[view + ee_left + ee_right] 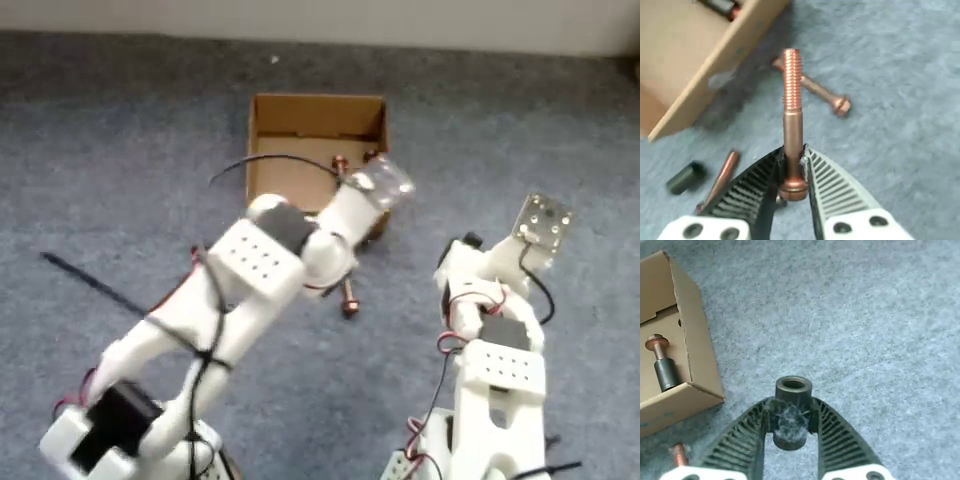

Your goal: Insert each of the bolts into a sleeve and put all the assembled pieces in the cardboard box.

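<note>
My left gripper [792,170] is shut on a copper bolt [792,115], held near its head with the threaded end pointing away, above the carpet beside the cardboard box [695,65]. Two more bolts [812,89] [720,180] and a dark sleeve [685,177] lie loose on the carpet below it. My right gripper [790,415] is shut on a dark sleeve [792,390], its open bore facing up. The cardboard box [700,370] holds two assembled bolts and sleeves [664,367]. In the high view the box [265,150] stands at the back centre.
A loose bolt [349,295] lies on the grey carpet in front of the box, between the two arms. Another bolt [677,454] lies near the box's corner. Open carpet stretches to the right of the box and at far left.
</note>
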### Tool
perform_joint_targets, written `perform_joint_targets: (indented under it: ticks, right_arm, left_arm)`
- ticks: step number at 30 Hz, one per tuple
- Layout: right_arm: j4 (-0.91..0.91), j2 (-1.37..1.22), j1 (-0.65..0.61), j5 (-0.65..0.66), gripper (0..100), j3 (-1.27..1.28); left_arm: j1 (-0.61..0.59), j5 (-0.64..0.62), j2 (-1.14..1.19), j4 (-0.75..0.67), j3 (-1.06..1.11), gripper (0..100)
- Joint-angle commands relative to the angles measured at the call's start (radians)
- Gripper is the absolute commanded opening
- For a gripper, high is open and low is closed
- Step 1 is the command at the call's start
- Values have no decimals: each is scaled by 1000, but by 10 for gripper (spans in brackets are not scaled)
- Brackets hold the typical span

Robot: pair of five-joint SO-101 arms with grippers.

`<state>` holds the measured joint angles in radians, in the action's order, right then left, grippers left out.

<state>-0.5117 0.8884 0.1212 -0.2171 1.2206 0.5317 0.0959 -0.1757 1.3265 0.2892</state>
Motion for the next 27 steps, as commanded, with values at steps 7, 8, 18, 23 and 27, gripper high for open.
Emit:
perform_joint_targets:
  ticks: [7, 8, 18, 23, 27]
  right_arm:
    - [22, 28, 5, 5, 5, -8]
    - [22, 28, 5, 5, 5, -8]
    - [22, 28, 4, 5, 5, -7]
    - [22, 28, -16, 5, 5, -7]
    - [22, 28, -16, 5, 5, -7]
  left_arm:
    - [-236, -267, -565, -147, 326, 6]
    - [-245, -273, -601, -167, 361, 6]
    - [-432, -508, -881, -213, 532, 27]
    - [-469, -844, -928, -236, 605, 193]
    - [-467, -1073, -932, -318, 670, 206]
